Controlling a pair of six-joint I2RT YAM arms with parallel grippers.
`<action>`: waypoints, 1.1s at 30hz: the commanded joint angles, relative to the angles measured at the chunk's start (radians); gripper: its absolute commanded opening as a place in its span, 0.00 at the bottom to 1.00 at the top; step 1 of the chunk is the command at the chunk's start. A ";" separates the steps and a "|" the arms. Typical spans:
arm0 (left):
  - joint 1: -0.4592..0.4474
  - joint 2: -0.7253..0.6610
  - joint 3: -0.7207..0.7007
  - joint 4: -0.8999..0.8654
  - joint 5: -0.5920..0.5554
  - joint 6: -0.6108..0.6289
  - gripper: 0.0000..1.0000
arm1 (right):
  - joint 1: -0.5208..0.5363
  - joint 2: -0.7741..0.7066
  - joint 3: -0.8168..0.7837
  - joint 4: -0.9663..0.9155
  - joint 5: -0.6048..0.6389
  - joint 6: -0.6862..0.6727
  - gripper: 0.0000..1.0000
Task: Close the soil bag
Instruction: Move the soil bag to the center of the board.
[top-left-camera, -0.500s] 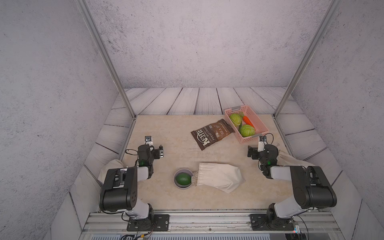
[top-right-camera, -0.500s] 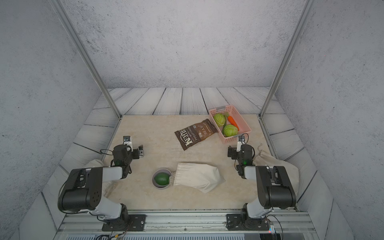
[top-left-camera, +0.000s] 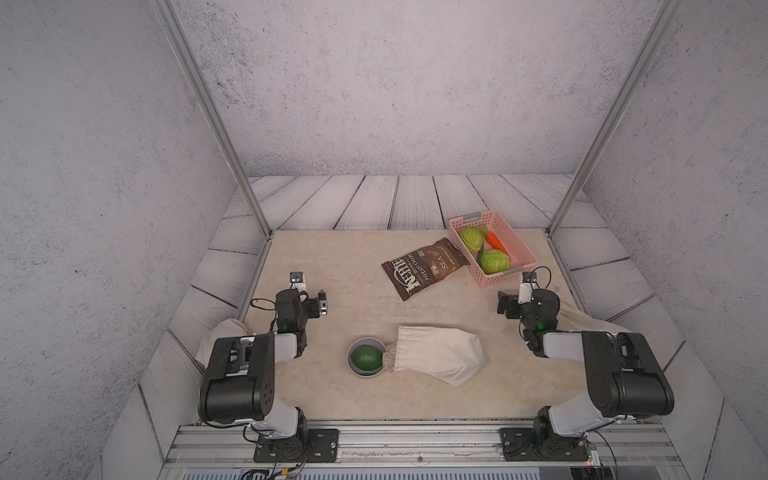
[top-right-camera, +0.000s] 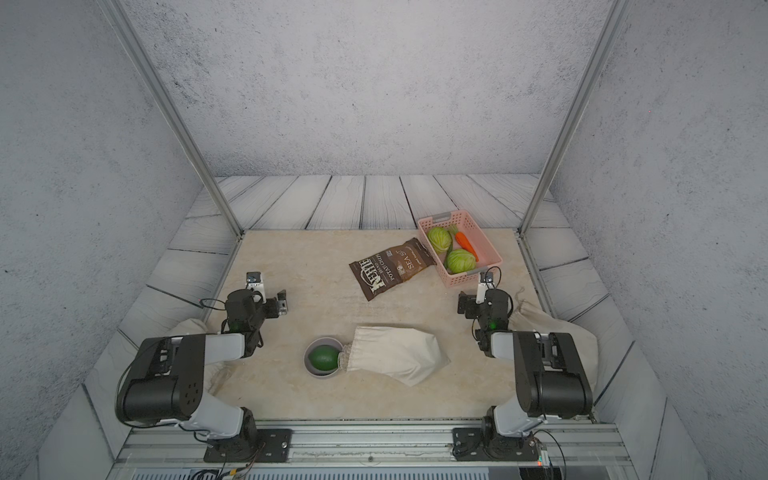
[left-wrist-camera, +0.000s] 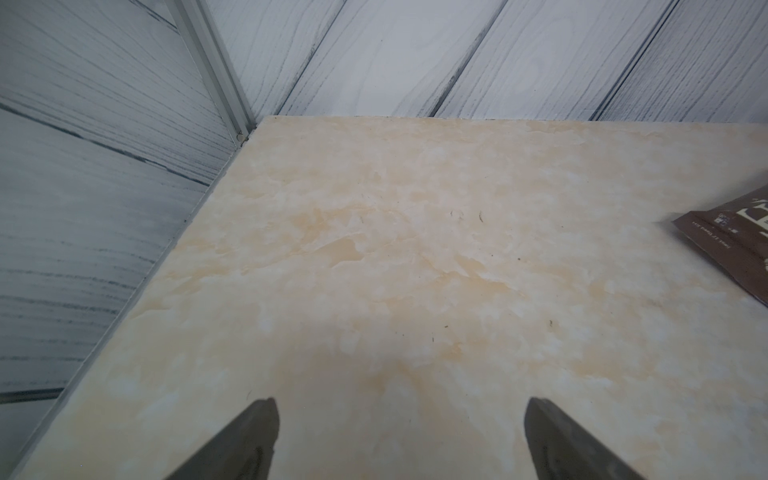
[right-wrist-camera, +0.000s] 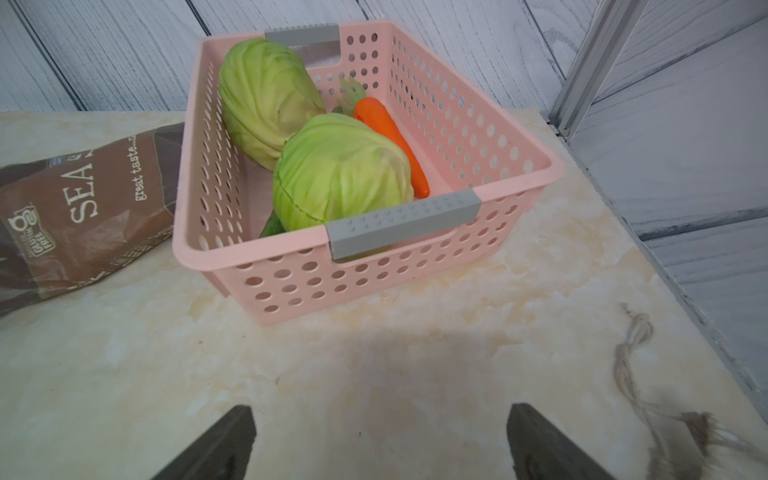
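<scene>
- Cream cloth soil bag (top-left-camera: 438, 353) lies on its side in the middle, between both arms and well apart from each. Its ruffled mouth is against a grey bowl (top-left-camera: 365, 374). It shows in both top views only.
- Chip bag (top-left-camera: 424, 268) reads "Kettle Brand Potato Chips, Sea Salt"; the right wrist view adds "gluten free" and "great taste".
- Left gripper (left-wrist-camera: 401, 405) and right gripper (right-wrist-camera: 380, 411): jaws wide, empty.

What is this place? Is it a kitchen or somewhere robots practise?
Most likely a robot practice booth, not a kitchen. A left arm and right arm are bolted to a metal rail, metal posts and plain walls box in one small table, and a pink basket holds toy-looking vegetables.
</scene>
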 joint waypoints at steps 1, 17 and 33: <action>0.000 0.000 0.011 0.020 0.020 0.013 0.98 | -0.001 -0.004 0.010 -0.001 -0.014 0.008 0.99; -0.088 -0.362 0.300 -0.694 -0.239 -0.351 0.98 | 0.049 -0.249 0.244 -0.540 -0.035 0.100 0.99; 0.102 -0.344 0.423 -1.536 -0.533 -0.776 0.98 | 0.357 -0.224 0.407 -0.783 -0.169 0.123 0.99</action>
